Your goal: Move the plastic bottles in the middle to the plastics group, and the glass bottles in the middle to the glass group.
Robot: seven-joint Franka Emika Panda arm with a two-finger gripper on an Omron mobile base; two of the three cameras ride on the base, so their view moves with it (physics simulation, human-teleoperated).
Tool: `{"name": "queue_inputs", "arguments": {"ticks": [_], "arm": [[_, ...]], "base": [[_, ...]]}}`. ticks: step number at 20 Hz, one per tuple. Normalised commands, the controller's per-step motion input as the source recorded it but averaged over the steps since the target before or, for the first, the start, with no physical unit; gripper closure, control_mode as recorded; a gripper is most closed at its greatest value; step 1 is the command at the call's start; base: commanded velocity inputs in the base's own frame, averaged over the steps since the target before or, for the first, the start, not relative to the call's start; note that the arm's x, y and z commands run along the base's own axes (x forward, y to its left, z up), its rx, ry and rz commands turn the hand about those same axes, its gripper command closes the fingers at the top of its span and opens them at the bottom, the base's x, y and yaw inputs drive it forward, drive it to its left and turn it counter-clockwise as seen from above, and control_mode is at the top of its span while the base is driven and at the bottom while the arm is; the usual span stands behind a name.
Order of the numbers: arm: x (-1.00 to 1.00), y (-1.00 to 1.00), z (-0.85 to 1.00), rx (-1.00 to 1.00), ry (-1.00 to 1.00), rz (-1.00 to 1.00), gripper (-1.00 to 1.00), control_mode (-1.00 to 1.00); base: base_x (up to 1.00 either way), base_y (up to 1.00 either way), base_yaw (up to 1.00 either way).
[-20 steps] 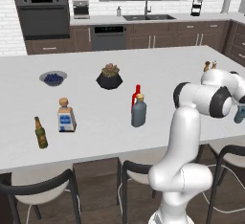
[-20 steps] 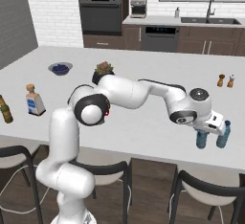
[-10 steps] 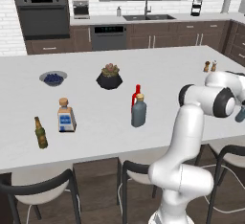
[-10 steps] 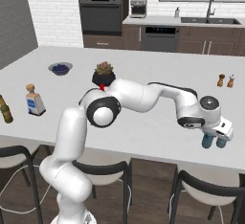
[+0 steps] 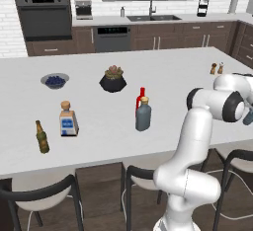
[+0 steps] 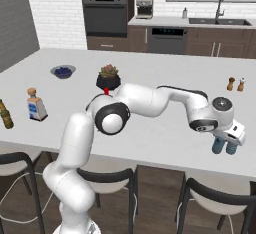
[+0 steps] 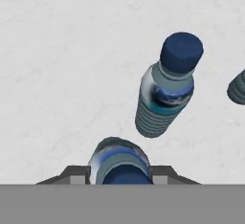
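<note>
In the hand view the small teal-blue plastic bottle [image 7: 118, 157] sits between my two fingertips, with my gripper [image 7: 119, 174] shut on it. A second ribbed blue-capped bottle [image 7: 166, 91] of the plastics group stands just beyond it, and part of a third [image 7: 237, 88] shows at the right edge. From the right base view, my gripper [image 6: 226, 139] hangs over two teal bottles [image 6: 218, 146] near the counter's front right edge. The stout grey tan-capped glass bottle [image 5: 144, 115] and the slim red bottle [image 5: 142, 96] stand mid-counter. The glass group, a clear square bottle [image 5: 67, 120] and a brown beer bottle [image 5: 42, 137], stands at the left.
A dark plant pot [image 5: 113, 80] and a blue bowl [image 5: 55, 80] sit toward the back of the white counter [image 5: 99, 136]. Two small brown shakers [image 6: 235, 84] stand at the far right. Dark stools [image 6: 215, 203] line the front edge.
My hand, still holding the teal bottle, shifted slightly right and down toward the front edge beside the other bottles, then nearly stopped. The elbow swung a little.
</note>
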Motion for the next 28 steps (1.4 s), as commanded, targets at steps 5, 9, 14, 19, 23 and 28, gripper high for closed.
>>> {"name": "queue_inputs", "arguments": {"ticks": [5,9,14,19,23,28], "arm": [[0.13,0.36,-0.36,-0.02,0.14,-0.05,1.00,-1.00],[0.18,0.38,-0.33,-0.06,0.21,-0.07,1.00,-1.00],[0.31,-0.06,-0.41,0.00,0.08,0.00,1.00,-1.00],[0.19,-0.14,-0.51,0.00,0.05,0.00,-1.00,-1.00],[0.15,-0.06,-0.28,0.00,0.00,0.00,-1.00,-1.00],[0.07,0.00,-0.07,0.03,0.00,0.00,-1.00,-1.00]], "base": [[0.00,0.00,0.00],[0.00,0.00,0.00],[0.00,0.00,0.00],[0.00,0.00,0.00],[0.00,0.00,0.00],[0.00,0.00,0.00]]}}
